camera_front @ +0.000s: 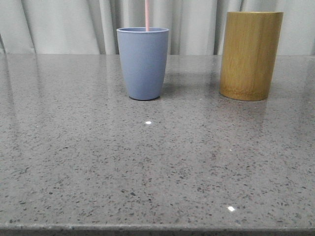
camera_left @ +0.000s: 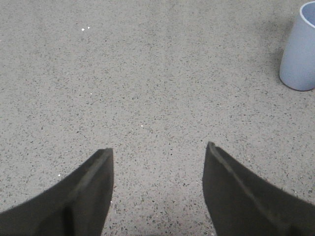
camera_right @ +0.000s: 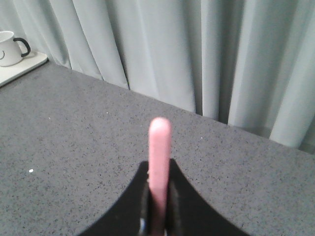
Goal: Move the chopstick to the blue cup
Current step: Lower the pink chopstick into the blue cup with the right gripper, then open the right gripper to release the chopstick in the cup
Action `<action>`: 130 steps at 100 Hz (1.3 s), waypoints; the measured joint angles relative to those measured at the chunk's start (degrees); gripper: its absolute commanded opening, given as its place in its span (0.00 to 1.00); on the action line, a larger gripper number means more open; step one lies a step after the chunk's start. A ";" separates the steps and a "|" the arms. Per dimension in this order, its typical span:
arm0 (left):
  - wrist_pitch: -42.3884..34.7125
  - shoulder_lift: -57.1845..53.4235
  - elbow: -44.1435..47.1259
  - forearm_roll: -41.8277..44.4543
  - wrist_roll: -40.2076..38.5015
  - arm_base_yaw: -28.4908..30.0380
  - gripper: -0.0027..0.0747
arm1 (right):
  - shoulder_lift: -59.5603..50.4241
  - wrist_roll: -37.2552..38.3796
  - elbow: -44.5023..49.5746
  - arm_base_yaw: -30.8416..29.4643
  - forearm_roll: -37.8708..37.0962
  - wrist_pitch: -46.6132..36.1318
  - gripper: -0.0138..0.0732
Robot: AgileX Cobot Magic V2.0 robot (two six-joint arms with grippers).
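Observation:
The blue cup point(camera_front: 142, 63) stands upright on the grey stone table at the back centre. A pale pink chopstick point(camera_front: 146, 14) rises straight up out of its mouth and runs off the top of the front view. My right gripper point(camera_right: 159, 164) is shut on that chopstick point(camera_right: 159, 152), whose rounded end sticks out past the fingertips; the gripper itself is outside the front view. My left gripper point(camera_left: 158, 150) is open and empty, low over bare table, with the blue cup point(camera_left: 299, 51) off to one side of it.
A taller yellow-brown bamboo holder point(camera_front: 250, 55) stands to the right of the blue cup. A grey curtain hangs behind the table. In the right wrist view a white mug point(camera_right: 11, 47) sits on a pale tray point(camera_right: 22, 67) at the table's edge.

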 measured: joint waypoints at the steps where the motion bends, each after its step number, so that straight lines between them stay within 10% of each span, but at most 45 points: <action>1: 0.00 0.00 0.00 0.00 0.00 0.00 0.55 | 0.16 0.00 0.06 0.00 0.00 0.00 0.04; 35: 0.00 0.00 0.00 0.04 0.00 0.00 0.55 | 3.61 0.00 1.68 0.00 0.10 -0.34 0.06; 66: 0.00 0.00 0.00 0.26 0.00 0.00 0.55 | 4.23 0.00 1.68 0.00 0.10 -0.05 0.38; 130: -0.07 0.00 0.00 1.04 0.00 0.00 0.55 | -0.23 0.00 1.68 -2.07 -1.61 4.36 0.37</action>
